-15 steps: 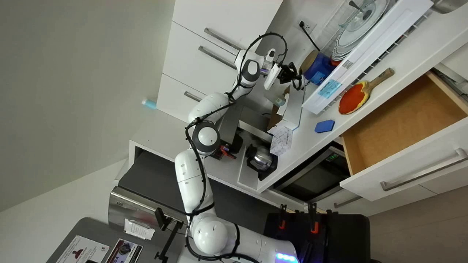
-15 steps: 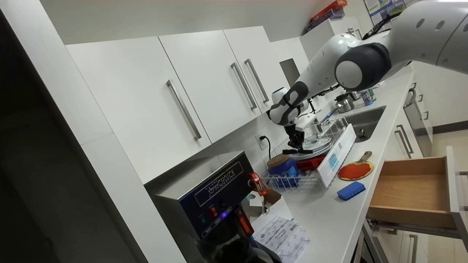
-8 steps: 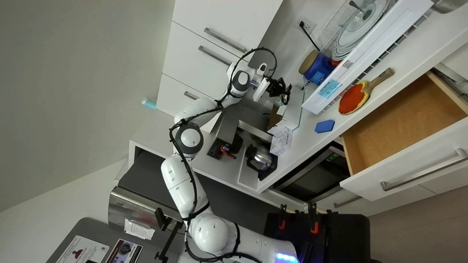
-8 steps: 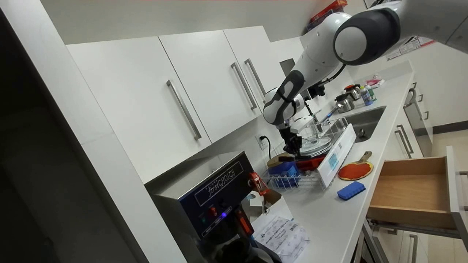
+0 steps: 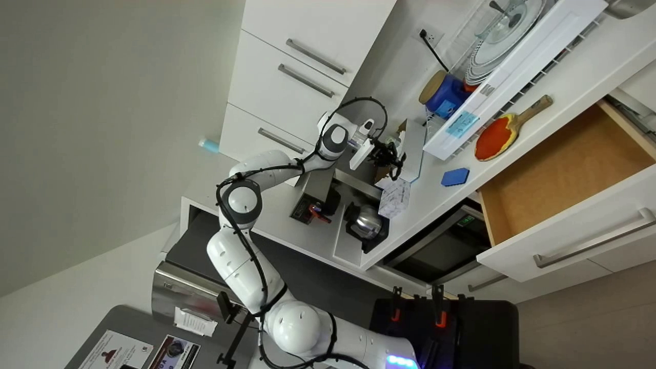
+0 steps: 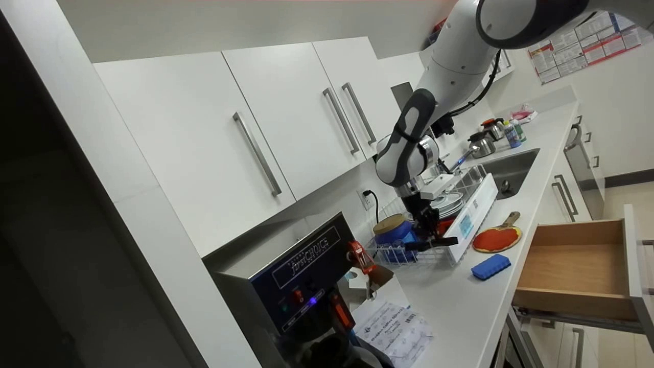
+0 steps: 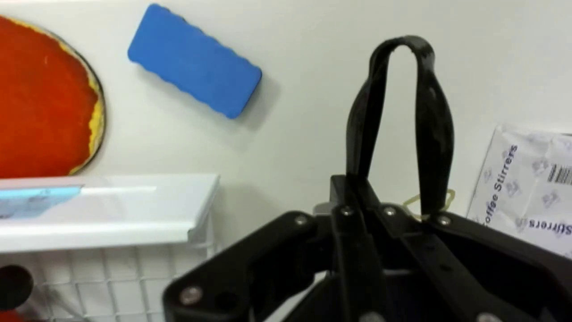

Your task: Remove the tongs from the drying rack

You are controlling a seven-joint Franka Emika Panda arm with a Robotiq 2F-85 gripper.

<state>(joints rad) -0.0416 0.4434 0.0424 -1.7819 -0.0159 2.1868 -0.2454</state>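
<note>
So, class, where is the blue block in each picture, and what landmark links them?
In an exterior view: blue block, right of centre, mid-height.
In an exterior view: blue block, lower right.
Wrist view: blue block, upper left.
Shared landmark: the red paddle near it, cut off in the wrist view.

The light is diffuse; in an exterior view a recess (image 6: pixel 66 230) at left sinks almost to black. In the wrist view a soft shadow edges the scalloped blue block (image 7: pixel 196 60), and glints fleck the black tongs (image 7: pixel 433 129).
</note>
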